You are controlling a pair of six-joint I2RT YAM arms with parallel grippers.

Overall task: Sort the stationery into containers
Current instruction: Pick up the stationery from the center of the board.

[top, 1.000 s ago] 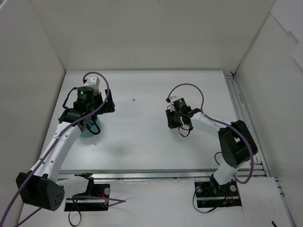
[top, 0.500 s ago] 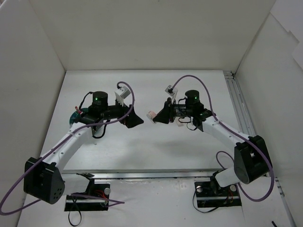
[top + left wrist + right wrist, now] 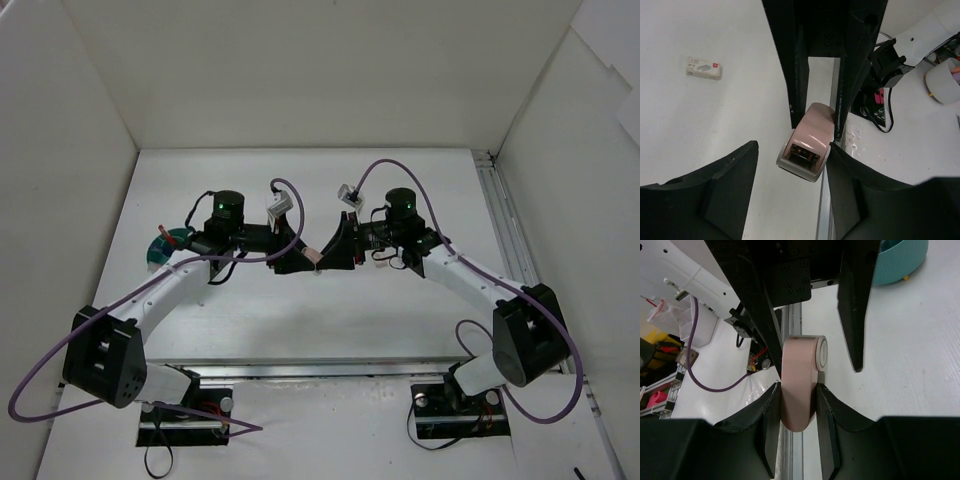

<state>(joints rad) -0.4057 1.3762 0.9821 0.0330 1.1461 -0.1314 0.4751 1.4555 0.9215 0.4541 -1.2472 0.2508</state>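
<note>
the right gripper is clenched on the pink item, held in the air well to the right of the teal bowl. the left gripper stands released around it. if the right lets go before the left clamps, the item may fall.

the top camera sits high above and behind the arm bases, looking down on the whole white table from far off. the left wrist camera looks close along the left gripper toward the right arm. the right wrist camera looks along the right gripper the opposite way. all three views share the pink stationery piece at mid-table. the top and right wrist views also share the teal bowl.
</note>
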